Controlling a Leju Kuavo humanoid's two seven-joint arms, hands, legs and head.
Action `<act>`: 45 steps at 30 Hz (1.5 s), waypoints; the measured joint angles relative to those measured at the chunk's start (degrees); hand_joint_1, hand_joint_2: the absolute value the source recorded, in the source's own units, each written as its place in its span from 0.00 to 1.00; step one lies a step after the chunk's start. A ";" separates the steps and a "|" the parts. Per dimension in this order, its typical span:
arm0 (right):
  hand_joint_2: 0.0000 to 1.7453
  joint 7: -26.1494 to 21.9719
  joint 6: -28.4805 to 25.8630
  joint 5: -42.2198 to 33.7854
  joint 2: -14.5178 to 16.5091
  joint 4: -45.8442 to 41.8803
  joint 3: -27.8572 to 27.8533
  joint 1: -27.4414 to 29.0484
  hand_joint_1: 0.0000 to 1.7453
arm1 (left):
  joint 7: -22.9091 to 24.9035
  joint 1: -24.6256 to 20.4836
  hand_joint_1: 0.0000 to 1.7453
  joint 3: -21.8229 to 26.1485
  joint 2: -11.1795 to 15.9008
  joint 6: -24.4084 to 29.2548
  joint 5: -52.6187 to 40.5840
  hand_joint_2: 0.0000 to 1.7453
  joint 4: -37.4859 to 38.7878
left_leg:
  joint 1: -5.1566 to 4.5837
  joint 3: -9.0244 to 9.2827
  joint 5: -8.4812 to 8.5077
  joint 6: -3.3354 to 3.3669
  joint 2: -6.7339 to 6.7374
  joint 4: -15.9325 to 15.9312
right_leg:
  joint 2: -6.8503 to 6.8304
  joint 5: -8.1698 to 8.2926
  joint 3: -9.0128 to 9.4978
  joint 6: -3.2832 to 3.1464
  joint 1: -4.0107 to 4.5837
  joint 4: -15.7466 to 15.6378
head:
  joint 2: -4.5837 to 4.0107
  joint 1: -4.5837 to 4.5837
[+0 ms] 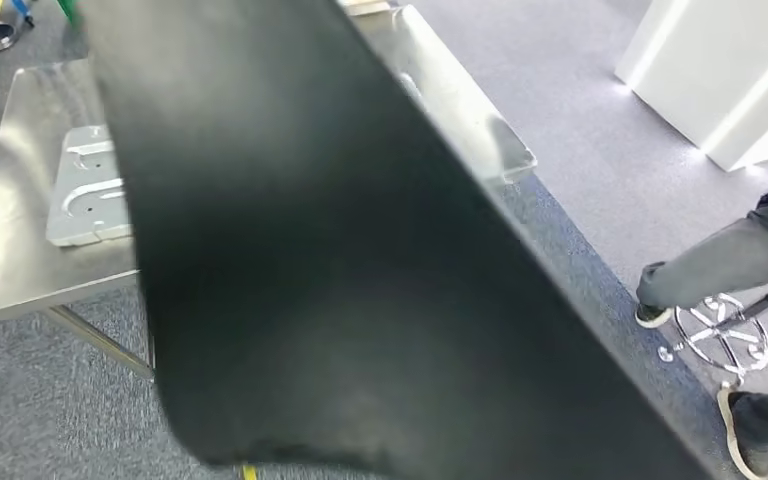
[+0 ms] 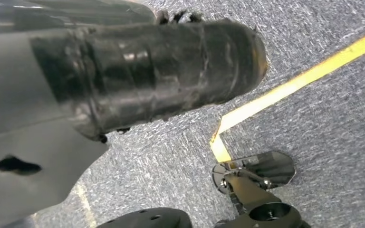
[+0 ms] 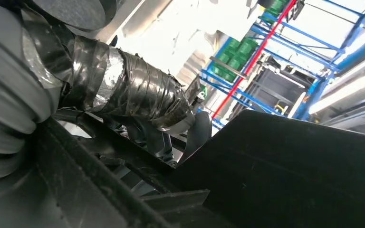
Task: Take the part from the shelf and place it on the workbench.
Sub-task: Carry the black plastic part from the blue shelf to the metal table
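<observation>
A large black panel part hangs tilted close in front of my head camera and hides most of the scene, both arms included. In the right wrist view my right hand, its thumb wrapped in dark tape, grips the panel's ribbed edge. In the left wrist view my left hand has its taped thumb stretched out above the carpet. The steel workbench stands behind the panel, to the left.
A silver pressed plate lies on the workbench. More steel benchtop shows past the panel's right side. A person sits on a chrome-based stool at right, near a white cabinet. Yellow floor tape and a finger of my left hand show below.
</observation>
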 joint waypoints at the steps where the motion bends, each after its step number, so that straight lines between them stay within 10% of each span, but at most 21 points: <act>1: 1.00 -0.03 0.03 -0.06 0.00 -0.01 -0.02 -0.08 1.00 | -0.04 -0.03 0.00 0.00 0.00 0.01 0.01 0.00 0.00 | 0.06 0.56 -0.18 0.43 -0.10 -0.19 | 0.06 -0.64 -0.62 0.17 -0.03 1.47 | 0.00 0.12; 5: 1.00 -0.08 0.06 -0.30 -0.02 0.01 -0.05 -0.04 1.00 | -0.13 -0.18 0.00 0.00 0.07 0.04 0.03 0.00 0.00 | -0.01 1.99 -1.21 1.42 -0.41 -0.41 | 0.50 -5.08 -9.16 0.46 0.01 14.64 | 0.00 0.58; 7: 1.00 -0.08 0.11 -0.37 -0.02 0.03 -0.05 0.18 1.00 | -0.13 -0.09 0.00 0.00 0.09 0.01 0.05 0.00 0.00 | -0.10 2.89 -1.98 1.40 -0.69 -0.40 | 0.53 -3.29 -11.54 0.39 0.00 15.18 | 0.00 0.60; 11: 1.00 -0.11 0.34 -0.39 -0.02 0.05 -0.07 0.14 1.00 | -0.26 -0.02 0.00 0.00 -0.01 -0.12 0.08 0.00 0.00 | -0.19 4.68 -3.71 0.57 -1.18 -0.34 | 0.57 5.02 -8.29 -0.50 0.33 2.22 | 0.00 0.61; 16: 1.00 -0.20 0.54 -0.47 -0.01 0.02 -0.08 0.09 1.00 | -0.29 -0.06 0.00 0.00 0.15 -0.12 0.11 0.00 0.00 | -0.20 4.89 -4.71 -1.14 -1.04 1.68 | 0.68 4.96 -6.26 -2.34 0.32 0.29 | 0.00 0.51; 21: 1.00 -0.21 0.59 -0.47 0.00 0.03 -0.08 0.14 1.00 | -0.30 0.00 0.00 0.00 0.15 -0.12 0.11 0.00 0.00 | 0.27 -4.40 -9.12 -2.32 -0.42 15.42 | 0.63 3.18 -4.09 -3.11 0.33 0.15 | 0.00 0.35; 25: 1.00 -0.21 0.64 -0.47 -0.01 0.05 -0.08 0.17 1.00 | -0.30 0.26 0.00 -0.01 0.19 -0.12 0.13 0.00 0.00 | 0.18 -2.65 -0.77 -1.81 -0.19 5.04 | 0.80 1.30 -1.68 -2.74 0.40 0.11 | 0.00 0.34; 30: 1.00 -0.19 0.65 -0.49 0.00 0.13 -0.10 0.17 1.00 | -0.30 0.35 0.00 0.00 0.29 -0.12 0.14 0.00 0.00 | -0.53 -0.38 0.18 -0.02 -0.13 0.13 | 0.69 0.43 -0.77 -1.19 0.45 0.86 | 0.00 0.36; 37: 1.00 -0.25 0.64 -0.49 -0.02 0.27 -0.10 0.17 1.00 | -0.31 0.17 0.00 0.00 0.37 -0.12 0.13 0.00 0.00 | -0.16 3.21 -2.02 1.31 -0.45 -0.46 | 0.72 -4.30 -12.61 -0.06 0.27 15.98 | 0.00 0.89; 42: 1.00 -0.65 0.68 -0.49 -0.02 0.40 -0.11 0.14 1.00 | -0.30 0.16 0.00 0.00 0.28 -0.17 0.15 0.00 0.00 | -0.28 5.95 -4.96 0.06 -0.89 -0.17 | 0.63 6.38 -10.43 -0.81 0.23 2.46 | 0.00 1.06; 45: 1.00 -0.75 0.71 -0.49 -0.01 0.45 -0.14 0.16 1.00 | -0.30 0.05 0.00 0.00 0.36 -0.30 0.15 0.00 0.00 | -0.35 6.09 -5.41 -0.94 -0.89 0.93 | 0.80 6.83 -9.57 -2.03 0.37 1.65 | 0.00 1.04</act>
